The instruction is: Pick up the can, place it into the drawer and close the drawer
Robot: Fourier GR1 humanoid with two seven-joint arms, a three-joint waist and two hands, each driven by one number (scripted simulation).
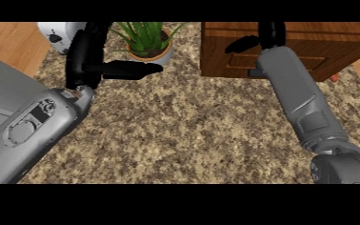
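Speckled brown granite counter (183, 124) fills nearly the whole head view, with a strip of pale wood (17, 45) at its far left. Its middle is bare and gives wide room for either arm to swing through.

Next in size, the dark brown wooden drawer cabinet (309, 43) stands at the far right; its front panel (232, 64) faces the counter. Whether the drawer is pulled out or pushed flush cannot be told from this angle.

Over it reaches the right forearm, and the black right hand (264, 35) lies on the cabinet's top with its thumb out to the left. How its fingers are set, and whether they hold anything, I cannot tell. The can shows nowhere; it may be under that hand or already inside the drawer, which would explain the reach, but that is only a guess.

At the left, the black left hand (88, 52) stands released, fingers up and thumb pointing right, resting clear of the work. Its thumb tip comes near the small green plant in a pale pot (149, 45), a thing to avoid. Behind the hand sits a white toaster (60, 33).
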